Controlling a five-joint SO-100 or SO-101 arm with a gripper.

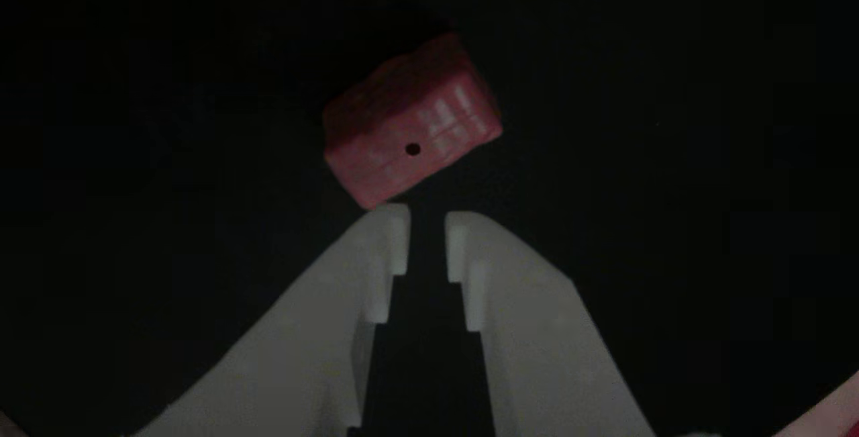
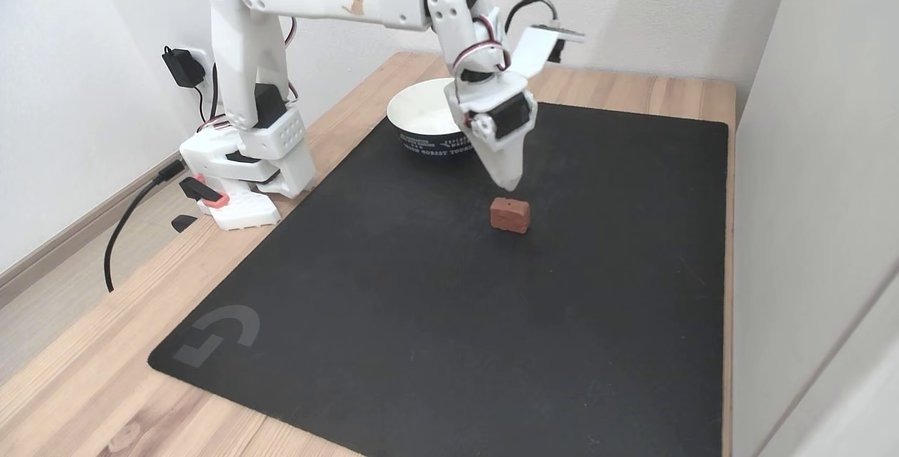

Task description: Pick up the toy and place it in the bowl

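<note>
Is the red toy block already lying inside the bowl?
No, in the fixed view the toy lies on the black mat, apart from the bowl.

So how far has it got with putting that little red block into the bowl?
Barely begun. The toy lies on the black mat, untouched. In hand: the end effector hangs just above it, its white fingers nearly closed and empty. Left to do: open, grip the toy, lift it, and carry it to the bowl behind the arm.
</note>
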